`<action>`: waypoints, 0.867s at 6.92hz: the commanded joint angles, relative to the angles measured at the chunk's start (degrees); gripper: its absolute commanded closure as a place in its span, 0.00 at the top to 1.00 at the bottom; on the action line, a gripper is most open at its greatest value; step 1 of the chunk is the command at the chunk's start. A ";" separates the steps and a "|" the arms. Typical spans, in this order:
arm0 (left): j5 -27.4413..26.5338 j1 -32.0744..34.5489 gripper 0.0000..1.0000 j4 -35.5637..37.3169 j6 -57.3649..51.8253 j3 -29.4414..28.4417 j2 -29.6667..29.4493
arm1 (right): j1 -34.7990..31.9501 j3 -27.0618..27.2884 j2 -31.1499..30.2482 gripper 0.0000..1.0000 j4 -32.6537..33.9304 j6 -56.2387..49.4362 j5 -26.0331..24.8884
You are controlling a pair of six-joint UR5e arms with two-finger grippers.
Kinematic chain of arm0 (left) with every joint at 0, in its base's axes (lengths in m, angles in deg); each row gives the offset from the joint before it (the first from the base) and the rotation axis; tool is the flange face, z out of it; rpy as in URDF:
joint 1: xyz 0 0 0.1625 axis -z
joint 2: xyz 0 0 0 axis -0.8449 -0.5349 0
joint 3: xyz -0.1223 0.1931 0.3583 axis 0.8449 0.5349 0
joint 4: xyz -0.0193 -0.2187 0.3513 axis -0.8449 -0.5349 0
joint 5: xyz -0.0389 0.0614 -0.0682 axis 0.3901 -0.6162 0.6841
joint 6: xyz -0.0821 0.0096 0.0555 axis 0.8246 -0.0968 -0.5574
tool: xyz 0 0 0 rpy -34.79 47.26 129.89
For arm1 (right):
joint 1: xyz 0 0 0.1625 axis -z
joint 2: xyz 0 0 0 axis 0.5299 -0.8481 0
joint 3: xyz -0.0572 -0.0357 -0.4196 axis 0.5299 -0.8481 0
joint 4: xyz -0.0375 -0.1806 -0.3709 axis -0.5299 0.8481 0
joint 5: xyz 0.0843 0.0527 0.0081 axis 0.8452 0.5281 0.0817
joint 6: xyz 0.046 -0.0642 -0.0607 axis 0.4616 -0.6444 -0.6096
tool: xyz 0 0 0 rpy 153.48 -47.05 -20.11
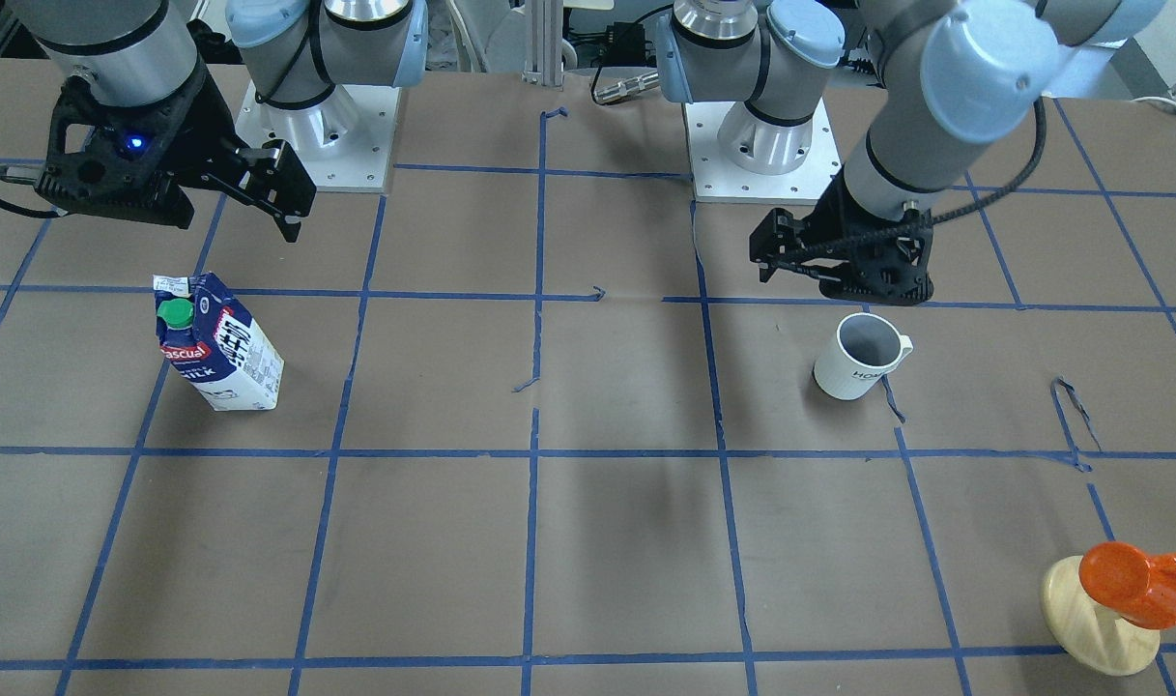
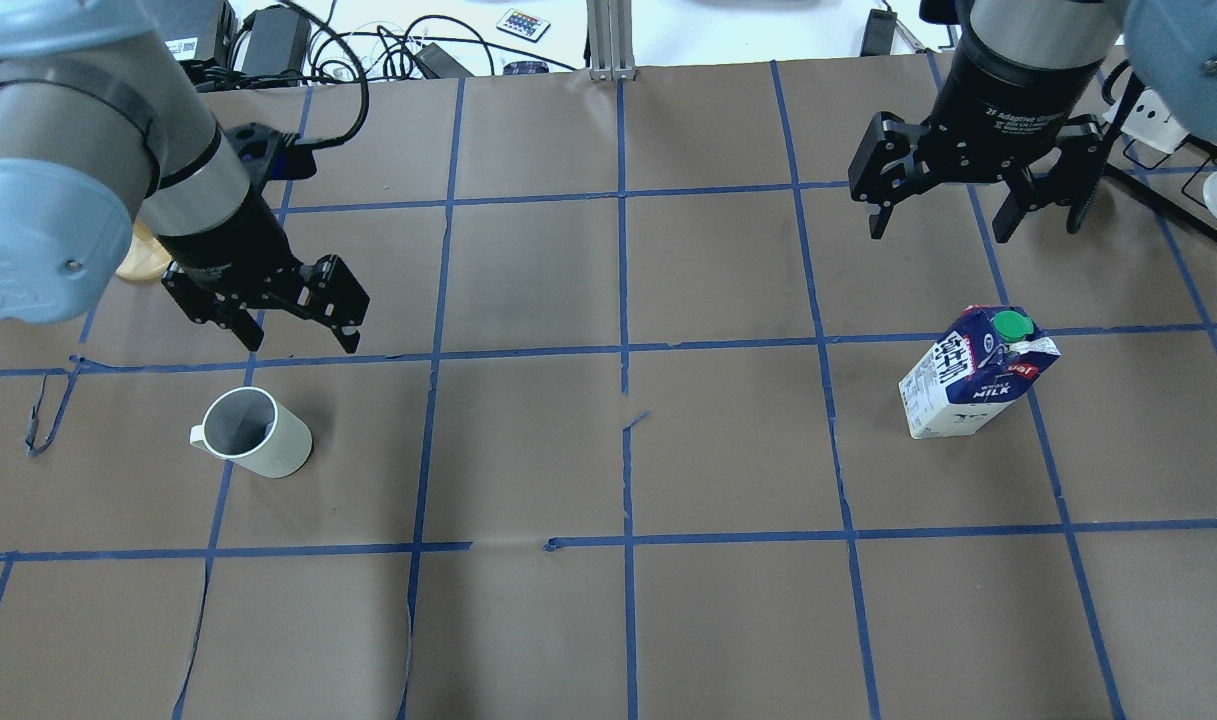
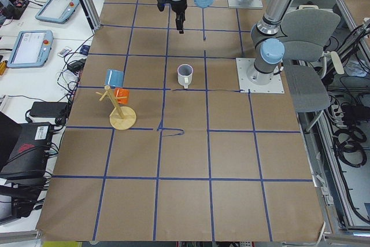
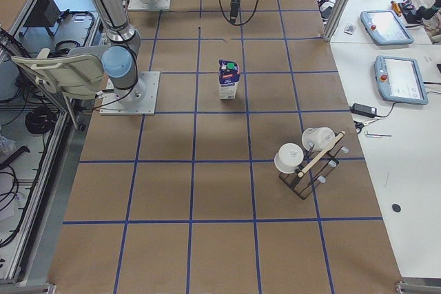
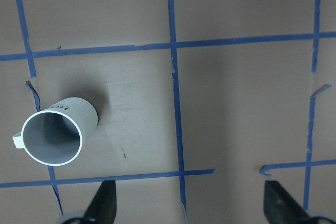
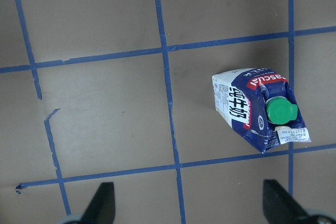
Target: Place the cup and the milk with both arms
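**Grippers spread wide above cup and milk, nothing in either**

Left gripper (image 2: 296, 325) hangs at the left of the overhead view with its two fingers apart and nothing between them. It sits just above the cup (image 2: 253, 432) in that frame and does not touch it. The cup stands upright on the brown paper table (image 2: 618, 620), mouth up and grey inside, with its handle pointing to the frame's left edge. In the left wrist view the cup (image 5: 55, 135) lies at the lower left. It is off to the side of the gap between the two fingertips (image 5: 105, 205) at the bottom edge, not inside it.

The right gripper (image 2: 953, 222) is in the upper right of the overhead view, its fingers likewise spread and empty. The milk (image 2: 973, 375) stands upright below it in that frame, at right of centre, green cap on top, with clear space between carton and fingers. In the right wrist view the milk (image 6: 257, 108) sits at right of centre, roughly in line with the right-hand fingertip (image 6: 275, 203) at the bottom edge.

Cup and milk stand well apart, at opposite sides of the blue tape grid (image 2: 623, 350). An orange thing on a wooden disc (image 1: 1133, 580) stands in the lower right corner of the front-facing view.
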 commanded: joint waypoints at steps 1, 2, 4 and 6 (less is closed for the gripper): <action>-4.04 -4.82 1.00 14.44 -8.62 12.14 -1.13 | 1.91 0.00 0.36 1.00 1.53 -5.88 0.22; -4.40 -5.09 1.00 17.91 -11.34 15.67 -1.65 | 3.66 0.09 0.88 1.00 2.15 -9.67 0.83; -4.49 -5.18 0.78 21.54 -12.86 16.23 -4.02 | 7.35 0.18 1.85 1.00 2.24 -16.26 0.84; -4.58 -5.88 0.45 22.16 -15.75 16.15 -4.73 | 9.99 2.80 3.00 1.00 3.20 -17.87 0.84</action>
